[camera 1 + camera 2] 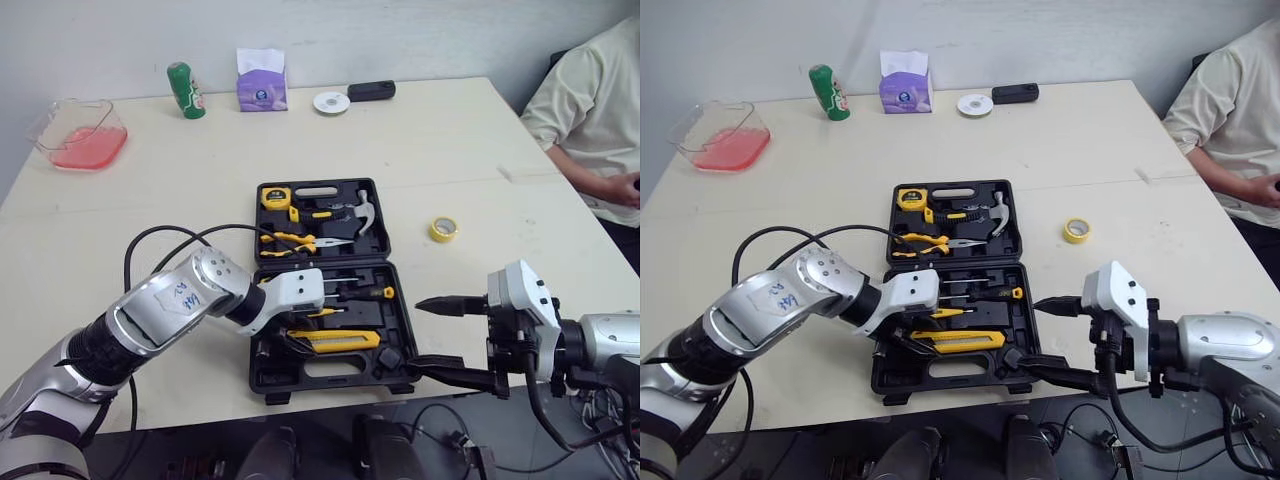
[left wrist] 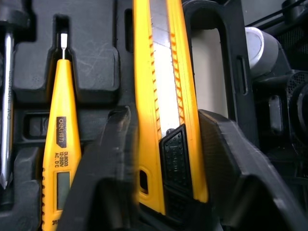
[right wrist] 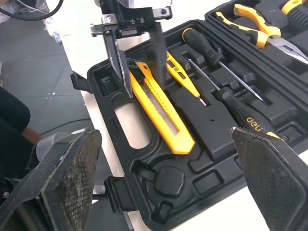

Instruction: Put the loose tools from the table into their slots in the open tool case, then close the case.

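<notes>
Open tool case point(image 1: 330, 386), seen from the head cameras. It lies flat on the table point(image 1: 450, 140) with its near rim almost at the table's near edge, so you have hardly any bare surface in front of it.

Far half: tape measure point(image 1: 276, 196), hammer point(image 1: 360, 210) and pliers point(image 1: 290, 240), each seated in its recess. Near half: screwdrivers point(image 3: 216, 57), a yellow tester pen point(image 2: 57, 159) and the yellow utility knife point(image 1: 335, 341). The knife lies along the slot beside the carry handle.

The left gripper point(image 3: 143, 85) reaches in from the case's left side. Its fingers point(image 2: 219, 149) are set narrow, one against each long side of the knife's handle end. The tester pen sits just beside one of them.

The right gripper point(image 1: 416, 335) hangs at the case's right near corner, over the table top. It is spread wide and holds nothing. The tip of its lower finger lies against the case corner; contact cannot be made out.

A roll of yellow tape point(image 1: 444, 229) lies loose to the right of the far half, apart from the case rim. Bare table surrounds it.

A seated person point(image 1: 600, 110) is at the table's far right edge. A green can point(image 1: 186, 90), a tissue box point(image 1: 262, 85) and a clear container point(image 1: 80, 135) stand near the far edge, well apart from the case.
</notes>
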